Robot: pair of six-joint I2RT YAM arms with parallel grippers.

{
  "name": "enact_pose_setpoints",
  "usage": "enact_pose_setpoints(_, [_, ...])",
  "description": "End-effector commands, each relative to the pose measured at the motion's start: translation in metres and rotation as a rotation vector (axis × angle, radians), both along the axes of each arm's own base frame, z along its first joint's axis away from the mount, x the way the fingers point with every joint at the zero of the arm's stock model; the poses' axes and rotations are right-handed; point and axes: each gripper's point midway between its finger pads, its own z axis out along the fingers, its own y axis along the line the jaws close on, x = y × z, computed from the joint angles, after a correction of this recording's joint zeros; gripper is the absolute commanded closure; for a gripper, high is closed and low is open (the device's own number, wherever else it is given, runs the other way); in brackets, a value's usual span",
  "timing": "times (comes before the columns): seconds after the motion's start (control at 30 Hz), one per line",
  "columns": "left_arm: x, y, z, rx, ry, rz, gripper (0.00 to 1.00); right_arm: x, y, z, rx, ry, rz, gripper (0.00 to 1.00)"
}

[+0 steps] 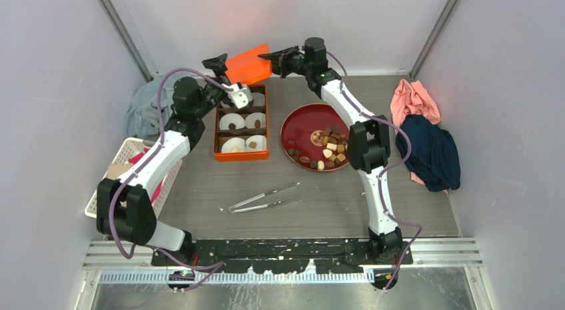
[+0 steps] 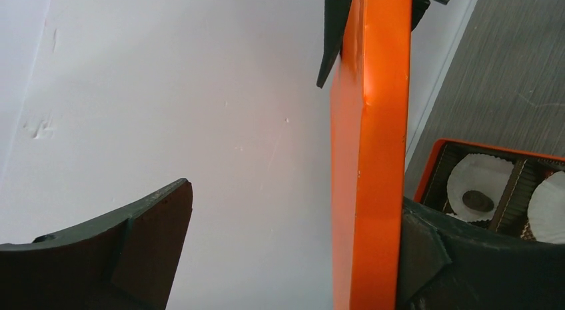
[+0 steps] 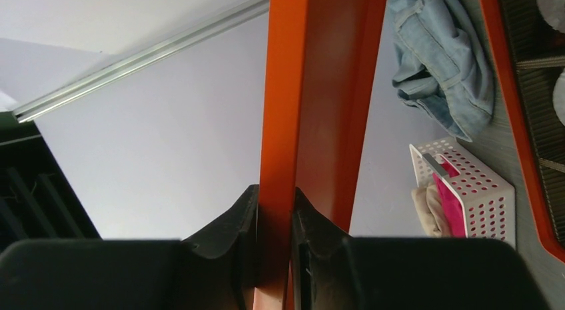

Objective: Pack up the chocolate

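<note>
Black-and-white left arm [image 1: 160, 157]: reaches forward, elbow out left, wrist angled right. Left pincer [image 1: 225, 75]: jaws spread wide, one finger [image 2: 426, 257] against a flat orange lid [image 1: 248, 65]. Black-and-white right arm [image 1: 363, 143]: stretched far forward, wrist turned left. Right pincer [image 3: 275, 198]: jaws pinched tight on the lid's edge.

1. No text, label, brand, number or sign can be read in any of the three views.
2. The orange lid [image 2: 370, 157], seen close in both wrist views, shows plain faces with no legible print.
3. The orange box [image 1: 241, 157] and the red plate [image 1: 296, 123] appear too small in the top view for any marking to be made out.
</note>
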Motion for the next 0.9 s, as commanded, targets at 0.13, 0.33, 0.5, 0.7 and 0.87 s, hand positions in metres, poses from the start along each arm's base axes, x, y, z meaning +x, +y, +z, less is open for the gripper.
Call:
enact_pose_setpoints(0.13, [-0.037,-0.004,0.088,-0.277,-0.099,-0.093,0.00,0.002,-0.019,0.108,0.153,-0.307,-0.095,0.99])
enact_pose_setpoints(0.33, [-0.037,-0.004,0.084,-0.370,0.045,-0.088,0.00,0.004,-0.022,0.124,0.170,-0.344,-0.118,0.99])
enact_pose_setpoints(0.5, [-0.042,-0.001,0.094,-0.457,0.089,-0.081,0.00,0.007,-0.023,0.116,0.149,-0.325,-0.129,0.99])
enact_pose_setpoints(0.7, [-0.058,0.001,0.105,-0.531,0.151,-0.094,0.00,0.014,-0.027,0.109,0.145,-0.314,-0.152,0.99])
enact_pose_setpoints(0.87, [-0.063,0.015,0.112,-0.675,0.281,-0.001,0.00,0.015,-0.028,0.104,0.118,-0.324,-0.152,0.99])
